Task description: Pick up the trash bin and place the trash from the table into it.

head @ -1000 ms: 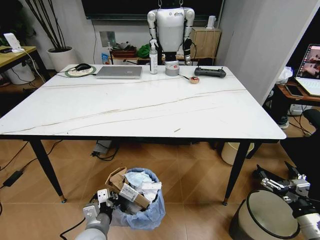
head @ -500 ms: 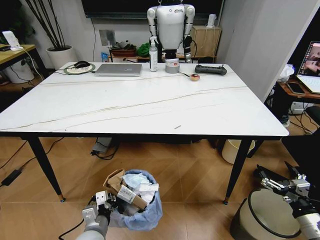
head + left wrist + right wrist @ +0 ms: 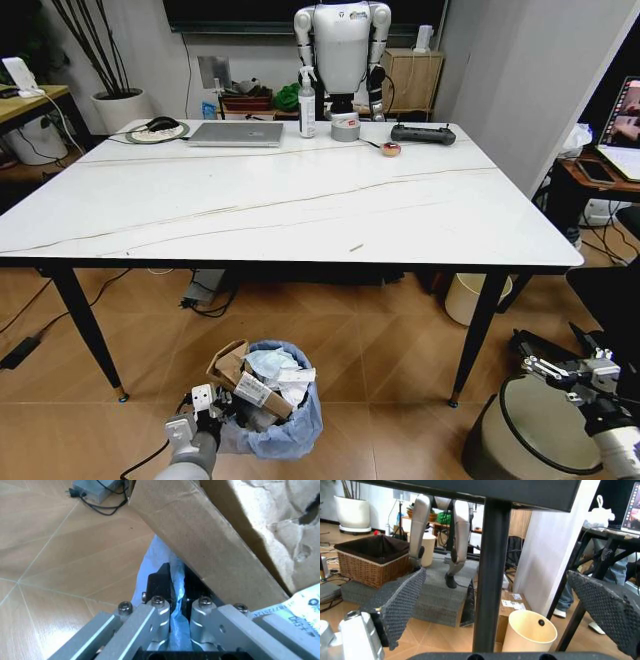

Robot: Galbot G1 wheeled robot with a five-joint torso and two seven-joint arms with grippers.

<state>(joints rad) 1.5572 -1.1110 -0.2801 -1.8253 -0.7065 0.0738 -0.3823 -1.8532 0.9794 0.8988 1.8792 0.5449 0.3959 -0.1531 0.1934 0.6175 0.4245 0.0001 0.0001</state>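
The trash bin (image 3: 285,432), lined with a crinkly light-blue bag, stands on the floor in front of the table (image 3: 200,215). It is stuffed with trash: a torn brown cardboard box (image 3: 232,365) and white papers (image 3: 280,365). My left gripper (image 3: 207,402) is low at the bin's left side, shut on its rim. In the left wrist view the left gripper (image 3: 178,590) pinches the blue bag (image 3: 155,555) under the cardboard box (image 3: 210,543). My right gripper (image 3: 555,352) hangs open at the lower right. A small red thing (image 3: 390,150) and a tiny scrap (image 3: 355,247) lie on the table.
A greyish round bin (image 3: 530,435) sits under my right gripper (image 3: 505,600), beside the table's leg (image 3: 478,335). A cream bin (image 3: 530,630) stands behind that leg. At the table's far edge are a laptop (image 3: 238,133), a spray bottle (image 3: 307,105), a tape roll (image 3: 345,130) and a controller (image 3: 422,134).
The whole head picture has shifted a little, so the camera has moved. My left gripper stays shut on the bin's rim and the right arm keeps its place.
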